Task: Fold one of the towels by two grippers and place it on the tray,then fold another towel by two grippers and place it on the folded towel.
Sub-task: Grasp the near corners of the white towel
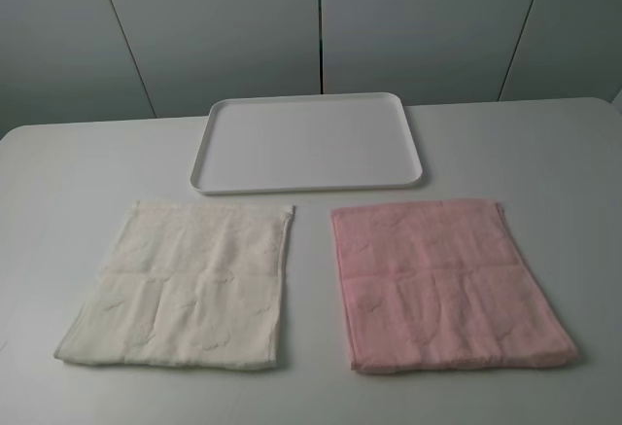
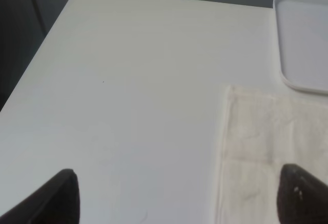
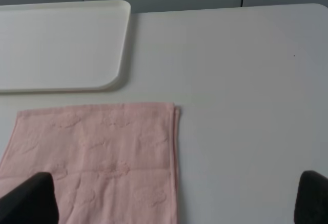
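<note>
White worktop: cream towel flat on left, pink towel on right, tray just beyond, bare. Left hand and right hand gaping, holding nothing. Risk: uneven corner pinches skewing fold.

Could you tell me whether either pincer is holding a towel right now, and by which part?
Nothing; left pincer and right pincer both stand open.
</note>
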You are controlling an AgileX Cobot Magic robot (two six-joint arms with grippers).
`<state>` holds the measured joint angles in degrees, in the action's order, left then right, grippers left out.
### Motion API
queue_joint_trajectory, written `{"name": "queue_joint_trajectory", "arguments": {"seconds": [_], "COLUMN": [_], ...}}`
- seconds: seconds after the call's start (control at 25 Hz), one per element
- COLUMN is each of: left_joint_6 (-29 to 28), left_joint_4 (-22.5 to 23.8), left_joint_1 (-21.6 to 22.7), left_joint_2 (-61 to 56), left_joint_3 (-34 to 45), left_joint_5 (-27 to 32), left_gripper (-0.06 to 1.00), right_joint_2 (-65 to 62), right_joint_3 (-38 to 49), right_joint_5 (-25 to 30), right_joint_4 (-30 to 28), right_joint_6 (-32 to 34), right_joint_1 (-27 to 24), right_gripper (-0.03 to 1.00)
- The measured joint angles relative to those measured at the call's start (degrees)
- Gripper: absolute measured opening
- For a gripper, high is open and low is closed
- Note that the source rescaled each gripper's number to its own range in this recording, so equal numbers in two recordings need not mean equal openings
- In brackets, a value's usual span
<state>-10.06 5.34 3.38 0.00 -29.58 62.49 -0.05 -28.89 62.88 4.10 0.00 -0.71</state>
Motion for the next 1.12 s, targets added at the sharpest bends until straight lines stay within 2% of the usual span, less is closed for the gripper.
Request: {"name": "queue_joint_trajectory", "arguments": {"seconds": [0.32, 0.4, 0.48, 0.6, 0.68, 0.84, 0.96, 1.12], "left_joint_6": [0.71, 1.33, 2.85, 7.58, 11.47, 23.85, 32.05, 42.06], "left_joint_4": [0.22, 0.22, -0.61, -2.77, -4.31, -5.66, -5.77, -8.54], "left_joint_1": [0.00, 0.00, 0.00, 0.00, 0.00, 0.00, 0.00, -1.22], "left_joint_2": [0.00, 0.00, 0.24, 4.93, 10.22, 23.64, 34.38, 47.86], "left_joint_3": [0.00, 0.00, 0.00, -0.23, -1.15, -5.72, -10.75, -16.73], "left_joint_5": [0.00, -0.14, -0.32, -0.85, -2.66, -4.04, -3.57, -3.27], "left_gripper": [0.99, 0.99, 0.99, 0.99, 0.99, 0.99, 0.99, 0.99], "right_joint_2": [0.00, 0.00, 0.00, 1.23, 6.26, 19.39, 29.91, 42.20], "right_joint_3": [0.00, 0.00, -0.36, -1.66, -2.73, -5.90, -8.29, -10.27], "right_joint_5": [0.00, -0.51, -1.97, -4.51, -4.73, -4.34, -5.31, -6.88], "right_joint_4": [-0.03, 1.30, 5.14, 10.40, 11.47, 15.54, 21.29, 33.49], "right_joint_6": [0.00, 0.00, -1.61, -7.29, -11.13, -22.48, -33.07, -47.73], "right_joint_1": [0.00, 0.00, 0.00, 0.00, 0.00, 0.00, 0.00, 0.50], "right_gripper": [1.00, 1.00, 1.00, 1.00, 1.00, 1.00, 1.00, 1.00]}}
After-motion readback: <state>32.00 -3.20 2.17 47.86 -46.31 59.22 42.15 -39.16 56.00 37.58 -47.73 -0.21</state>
